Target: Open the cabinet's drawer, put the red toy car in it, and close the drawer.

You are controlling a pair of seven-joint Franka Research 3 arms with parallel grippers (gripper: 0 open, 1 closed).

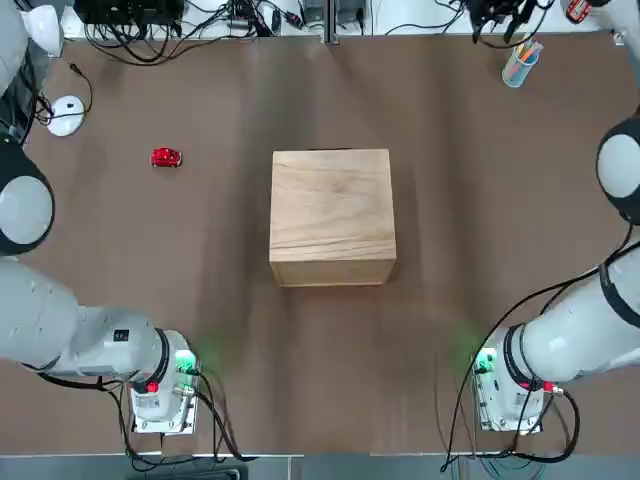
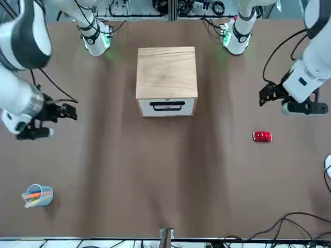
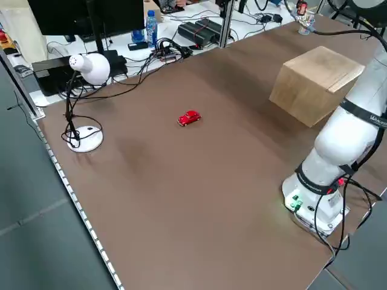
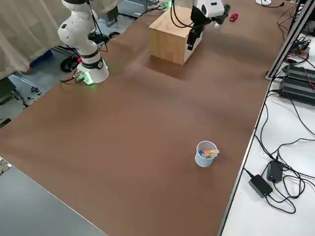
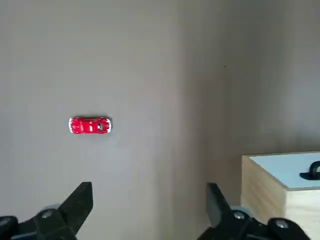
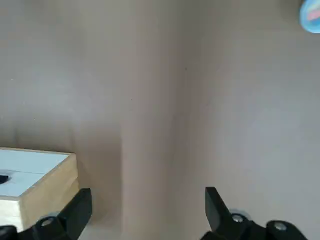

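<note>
Lt. gripper [image 5: 150, 195], black two-finger, hangs over the table's L side, well above the brown tabletop [image 1: 320, 360]. Fingers wide apart, nothing btwn them. Rt. gripper [image 6: 149, 195], same type, hangs over the R side, also well up; its fingers are wide apart too, w/ nothing held.

Tiny glossy red toy car w/ rounded body [image 1: 166, 158] sits on the bare tabletop, L of the cabinet & well apart from it, about level w/ the cabinet's far end. Long axis runs L–R, roughly parallel to the cabinet's far face; wheels down. Can't tell which end is the nose.

Light tan, cube-like wooden cabinet w/ visible grain [image 1: 332, 205] stands upright mid-table, sides approx. square to the table edges. Its pale-fronted drawer [image 2: 155, 110] is shut, front facing the far side; black bar handle [image 2: 167, 106] on it, long axis L–R.

Pale blue cup [image 4: 205, 154] w/ coloured pens [image 4: 209, 153] stands upright at far R. White round lamp base [image 1: 67, 115] is at far L, beyond & L of the car, w/ a black cable [image 1: 90, 88] running off it.
</note>
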